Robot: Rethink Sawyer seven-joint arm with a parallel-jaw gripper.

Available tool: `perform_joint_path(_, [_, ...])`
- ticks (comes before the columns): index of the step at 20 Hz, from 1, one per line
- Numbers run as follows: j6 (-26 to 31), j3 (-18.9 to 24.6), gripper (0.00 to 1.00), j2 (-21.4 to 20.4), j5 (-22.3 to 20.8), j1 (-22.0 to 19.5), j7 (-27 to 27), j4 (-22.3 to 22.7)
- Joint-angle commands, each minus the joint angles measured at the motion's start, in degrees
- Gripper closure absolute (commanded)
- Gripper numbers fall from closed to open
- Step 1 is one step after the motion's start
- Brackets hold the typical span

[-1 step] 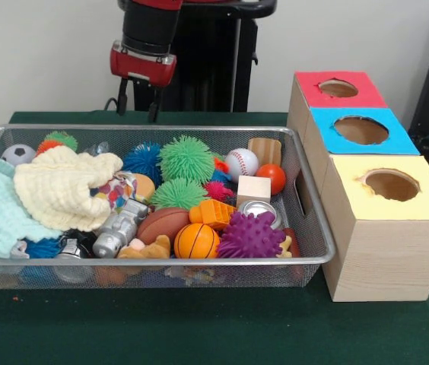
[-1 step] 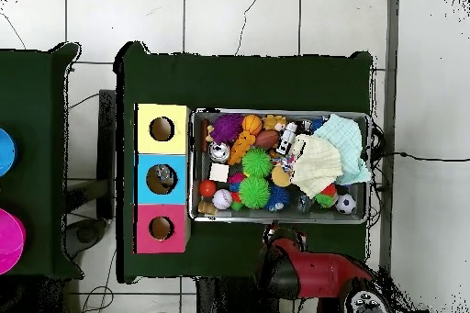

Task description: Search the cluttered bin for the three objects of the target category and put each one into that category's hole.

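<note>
From the front, the hand [image 1: 138, 106] hovers behind the wire bin [image 1: 313, 228], fingers spread, empty. Overhead, balls crowd the bin beside the three-hole box [image 2: 140, 181]; tight packing could make a grab slip.

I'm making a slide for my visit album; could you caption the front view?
Robot gripper hovers behind a wire bin crammed with toys, beside three boxes with holes.

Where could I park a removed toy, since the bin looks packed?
Free patches: the green cloth table in front of the wire mesh bin, and the strip behind it below the red and black gripper. The bin is crowded; the three-holed wooden box stands close beside it.
</note>
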Motion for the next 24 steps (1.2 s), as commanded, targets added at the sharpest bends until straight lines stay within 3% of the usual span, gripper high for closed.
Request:
perform_joint_path(1, [-3.0,-3.35,0.0,5.83,1.43,1.33,6.93,-7.1])
perform_joint_path(9, [-7.41,-6.4,0.0,7.4,1.77,2.97,6.86,-8.08])
perform_joint_path(14, [-7.0,-6.13,0.0,6.38,1.08,2.17,5.62,-8.65])
perform_joint_path(18, [-4.4,-3.73,0.0,3.52,0.21,0.53,4.45,-8.27])
perform_joint_path(24, [4.57,3.82,0.0,-0.25,0.08,-4.18,0.37,-8.83])
